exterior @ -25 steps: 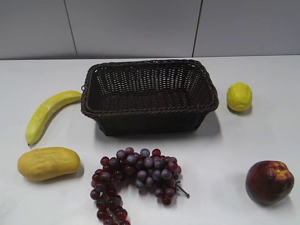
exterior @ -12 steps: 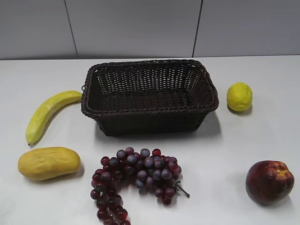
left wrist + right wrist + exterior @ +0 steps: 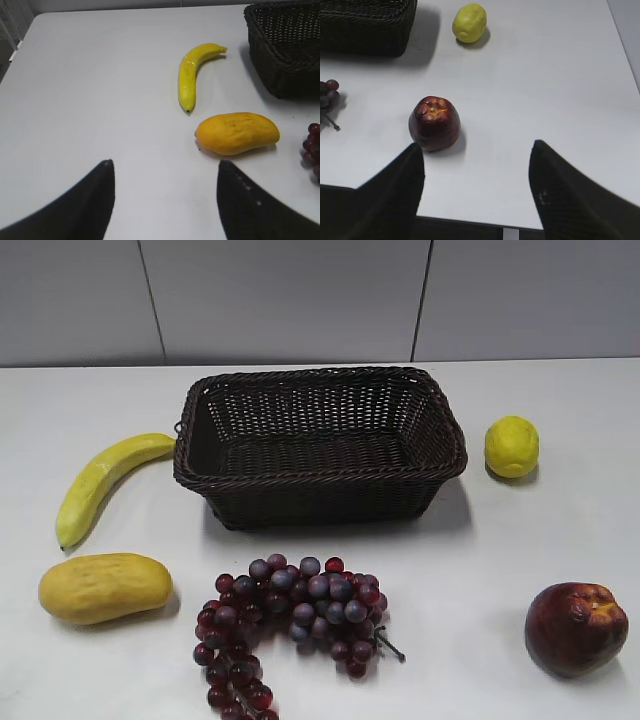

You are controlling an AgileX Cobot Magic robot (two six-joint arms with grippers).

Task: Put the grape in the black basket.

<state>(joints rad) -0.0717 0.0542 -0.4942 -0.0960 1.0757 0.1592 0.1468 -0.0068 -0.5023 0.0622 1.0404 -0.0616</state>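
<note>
Left gripper [image 3: 162, 200] has its fingers spread apart, nothing between them, hovering over bare white table [image 3: 90, 90]. Ahead of it and a bit to its right lies a mango [image 3: 237, 133], with a banana [image 3: 192, 72] further ahead, curved, tip pointing back toward the gripper. The grape [image 3: 312, 147] bunch is only a sliver at the far right edge of the left wrist view, well off to this gripper's right; the black basket [image 3: 285, 45] sits ahead-right, corner only. Right gripper [image 3: 475, 192] is also spread wide and holding nothing, hovering near the table's front edge. A dark red apple-like fruit [image 3: 434, 123] sits just ahead of its left finger, not touching. A lemon [image 3: 469, 22] is farther ahead, and the basket's wall is at upper left. A few grapes with a stem end show far to this gripper's left. In the exterior view the grape [image 3: 290, 625] lies on the table just in front of the black basket [image 3: 320, 445], outside it, apart from its wall, between mango [image 3: 104, 587] and red fruit [image 3: 575, 628]. Neither gripper shows in the exterior view.
</note>
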